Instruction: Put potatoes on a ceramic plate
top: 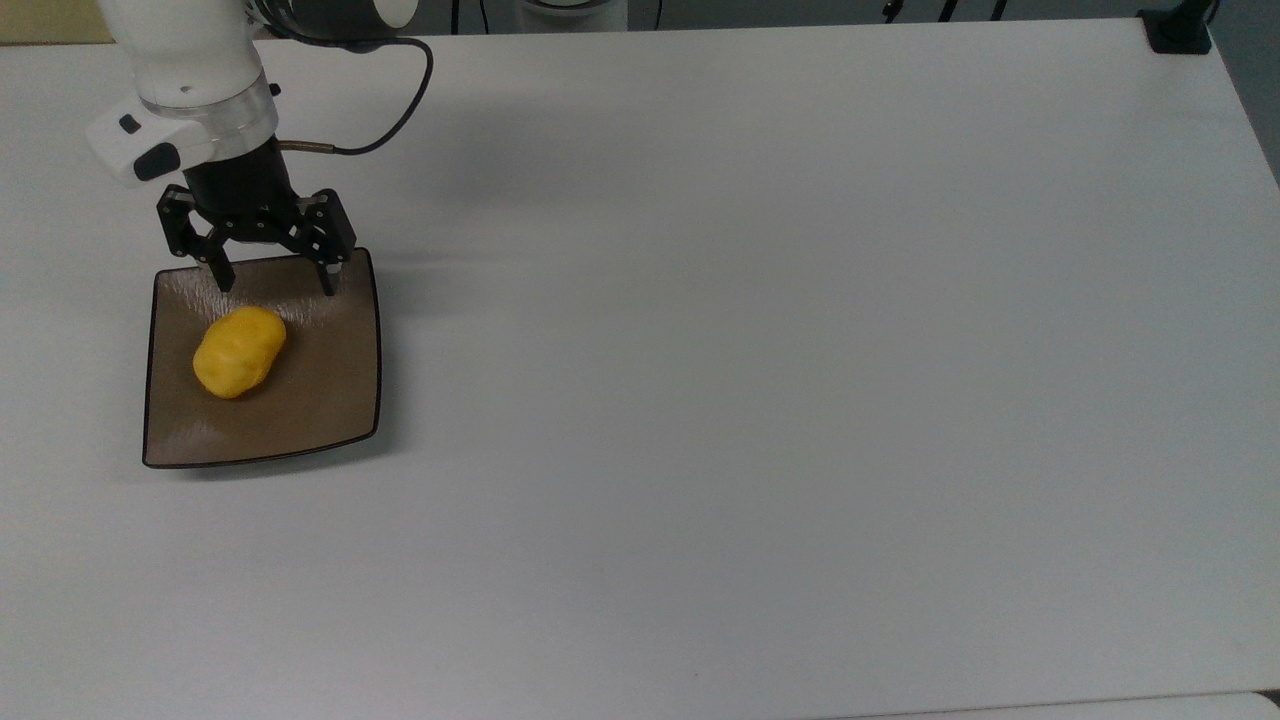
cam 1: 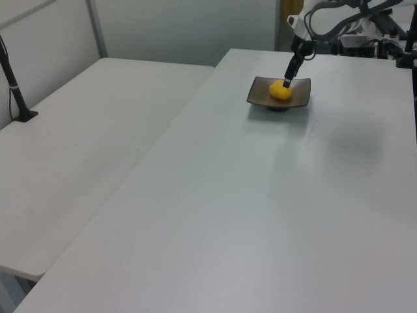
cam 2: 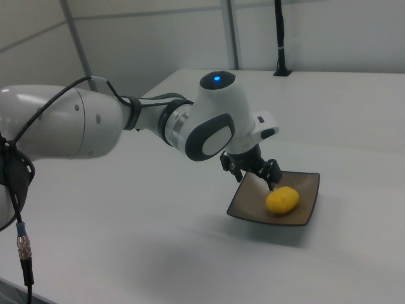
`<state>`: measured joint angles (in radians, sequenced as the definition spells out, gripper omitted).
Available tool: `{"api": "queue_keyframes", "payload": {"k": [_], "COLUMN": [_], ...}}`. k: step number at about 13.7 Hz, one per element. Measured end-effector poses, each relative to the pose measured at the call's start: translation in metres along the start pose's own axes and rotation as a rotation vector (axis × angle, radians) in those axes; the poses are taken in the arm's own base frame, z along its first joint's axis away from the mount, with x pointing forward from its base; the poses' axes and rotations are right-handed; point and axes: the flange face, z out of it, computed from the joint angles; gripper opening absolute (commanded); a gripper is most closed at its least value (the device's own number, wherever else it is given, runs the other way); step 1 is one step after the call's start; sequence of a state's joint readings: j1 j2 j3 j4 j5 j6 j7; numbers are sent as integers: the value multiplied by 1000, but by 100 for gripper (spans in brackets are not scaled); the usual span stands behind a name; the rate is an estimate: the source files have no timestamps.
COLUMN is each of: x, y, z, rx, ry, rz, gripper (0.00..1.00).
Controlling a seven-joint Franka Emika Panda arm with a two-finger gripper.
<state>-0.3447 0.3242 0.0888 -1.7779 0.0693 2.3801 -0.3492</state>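
A broad white table (top: 800,400) stretched away from the gripper (top: 277,288) toward the top view's right. A black clamp (top: 1178,30) sat on the far corner there, well apart from the gripper. In the left view, a second white table (cam 1: 85,150) stood just beside the first (same matte finish) and carried a black pole (cam 1: 14,91) on a small foot. Pale grey wall panels (cam 1: 182,26) rose beyond the gripper, with a metal post (cam 1: 96,29) against them. Soft, even light left faint shadows on the tabletop.
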Motion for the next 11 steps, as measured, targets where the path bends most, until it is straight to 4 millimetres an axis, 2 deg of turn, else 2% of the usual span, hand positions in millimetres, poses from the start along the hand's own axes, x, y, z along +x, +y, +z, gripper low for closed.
{"api": "queue_keyframes", "payload": {"k": [3, 5, 7, 11], "x": [-6, -11, -15, -3], "y": [-6, -17, -42, -127], "z": [-12, -34, -60, -88], "rx": [27, 53, 107, 113], "ry": [-79, -143, -198, -213], "rz": [60, 57, 108, 256], "gripper": [100, 100, 100, 100]}}
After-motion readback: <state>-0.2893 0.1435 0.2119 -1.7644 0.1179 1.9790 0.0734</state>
